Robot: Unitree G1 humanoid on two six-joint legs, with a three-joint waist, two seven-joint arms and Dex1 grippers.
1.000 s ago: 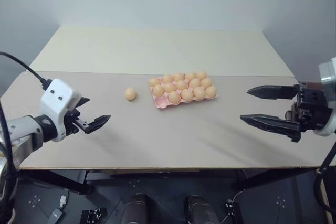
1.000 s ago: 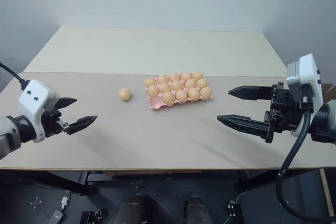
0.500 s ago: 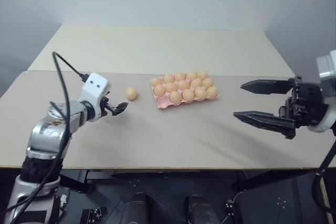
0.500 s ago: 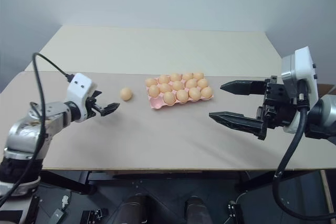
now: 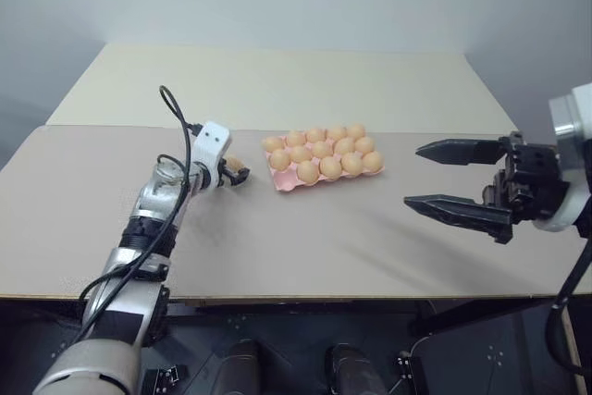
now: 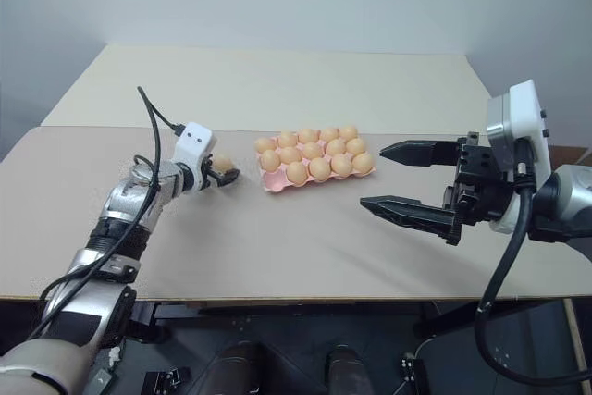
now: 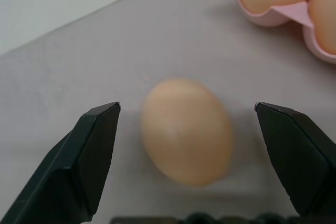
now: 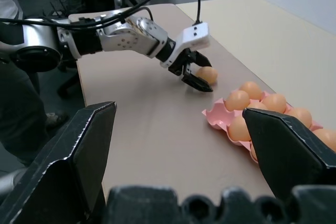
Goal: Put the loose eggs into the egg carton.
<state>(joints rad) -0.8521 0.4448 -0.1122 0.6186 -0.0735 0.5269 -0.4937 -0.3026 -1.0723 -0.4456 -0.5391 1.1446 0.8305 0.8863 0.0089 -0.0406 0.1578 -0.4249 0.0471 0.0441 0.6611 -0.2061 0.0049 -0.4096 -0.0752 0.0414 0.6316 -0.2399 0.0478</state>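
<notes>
Left gripper (image 7: 186, 124) fingers spread either side of loose egg (image 7: 186, 130); off-centre closure may roll it away; right gripper (image 5: 435, 176) fingers spread, empty.

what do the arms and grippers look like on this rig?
Left arm: silver metal segments, black joint rings, loose black cable. Left gripper: white boxy camera housing with two dark dots, two black wedge-shaped fingers. Right gripper: long tapered black fingers, black block base, white housing, thick black cable behind.
</notes>
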